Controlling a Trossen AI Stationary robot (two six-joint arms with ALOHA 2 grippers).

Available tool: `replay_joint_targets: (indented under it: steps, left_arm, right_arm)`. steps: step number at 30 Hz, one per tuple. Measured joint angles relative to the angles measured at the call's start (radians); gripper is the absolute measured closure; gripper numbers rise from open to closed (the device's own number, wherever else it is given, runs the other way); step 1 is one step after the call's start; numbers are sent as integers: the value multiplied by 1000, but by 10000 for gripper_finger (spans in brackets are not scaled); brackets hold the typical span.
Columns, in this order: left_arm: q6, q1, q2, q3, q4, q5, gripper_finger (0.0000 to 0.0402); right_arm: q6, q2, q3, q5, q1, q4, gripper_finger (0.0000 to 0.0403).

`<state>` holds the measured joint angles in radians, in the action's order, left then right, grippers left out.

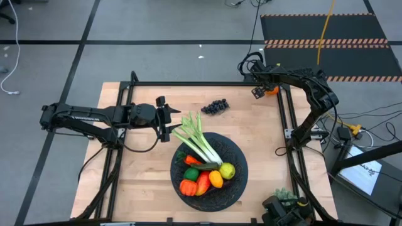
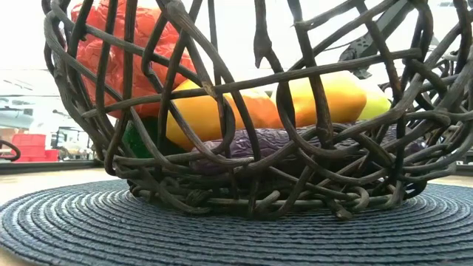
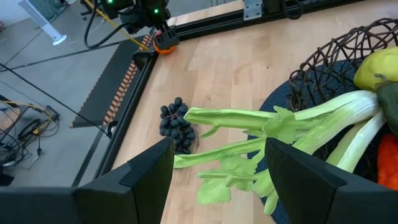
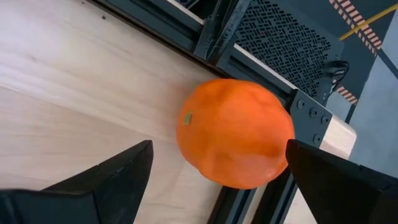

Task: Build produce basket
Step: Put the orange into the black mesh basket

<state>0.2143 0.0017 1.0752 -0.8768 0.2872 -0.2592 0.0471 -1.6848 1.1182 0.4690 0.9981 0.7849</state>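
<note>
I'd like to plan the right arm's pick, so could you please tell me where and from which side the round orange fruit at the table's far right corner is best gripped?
Grip the round orange fruit across its widest middle, coming from above on the open table side, because the black metal frame hugs its far side. The open right claw already straddles it.

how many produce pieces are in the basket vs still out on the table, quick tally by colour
In the basket, as seen from the high and low views:
white-green celery: 1
red pepper: 1
orange-red pieces: 2
orange-yellow piece: 1
yellow-green lemon: 1
green lime: 1
dark green zucchini: 1
purple eggplant: 1
Out on the table:
dark grapes: 1
orange: 1
Total: 11
</note>
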Motion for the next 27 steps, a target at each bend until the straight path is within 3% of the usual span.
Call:
replay_joint_targets:
  steps: [11, 17, 27]
  left_arm:
    - [-5, 0, 0, 0, 0, 0, 149]
    - [-2, 0, 0, 0, 0, 0, 149]
    - [6, 0, 0, 0, 0, -1, 149]
  right_arm:
    - [-30, 1, -4, -16, -6, 13, 40]
    - [-30, 5, -9, -38, -20, 51, 59]
    - [91, 50, -11, -129, -98, 147, 88]
